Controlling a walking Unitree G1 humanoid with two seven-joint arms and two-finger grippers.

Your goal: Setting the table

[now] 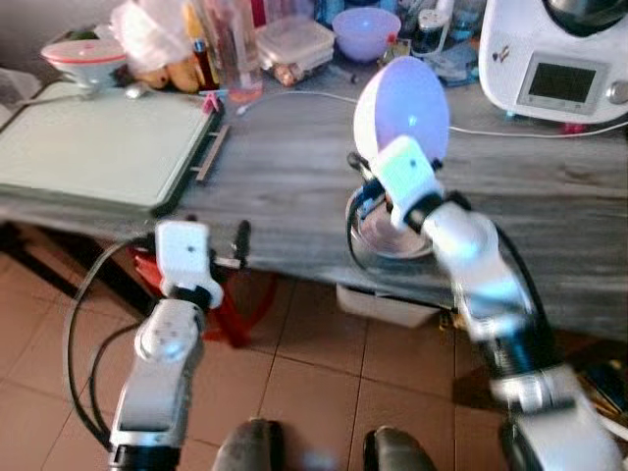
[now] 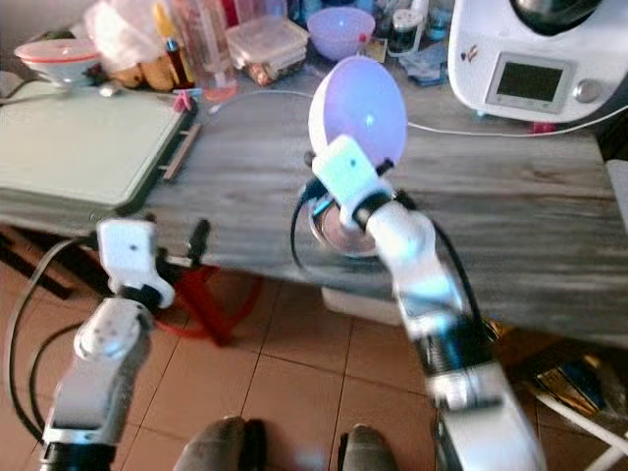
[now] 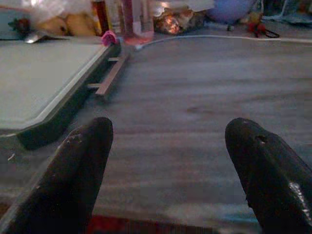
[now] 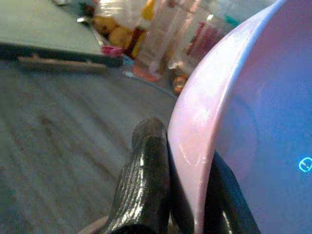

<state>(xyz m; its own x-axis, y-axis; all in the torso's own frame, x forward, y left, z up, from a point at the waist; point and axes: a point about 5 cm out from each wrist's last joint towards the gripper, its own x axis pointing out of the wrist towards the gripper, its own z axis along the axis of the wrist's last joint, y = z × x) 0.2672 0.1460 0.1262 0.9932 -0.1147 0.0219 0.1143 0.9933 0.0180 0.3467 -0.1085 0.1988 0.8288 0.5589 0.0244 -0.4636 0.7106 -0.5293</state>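
The grey wooden table (image 1: 294, 167) carried a white kitchen machine (image 1: 559, 59), a green tray (image 1: 98, 147) and clutter behind. Above its near edge the right gripper (image 4: 187, 170) pinched the rim of a pale lilac bowl (image 1: 402, 108), tipped on edge, hollow facing right, over a round dish. The left gripper (image 3: 168, 161) hung open at the table's front edge.

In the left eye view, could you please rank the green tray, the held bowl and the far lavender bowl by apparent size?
1. Green tray.
2. Held bowl, nipped by the right gripper; nearer the camera, so it may look oversized.
3. Far lavender bowl.
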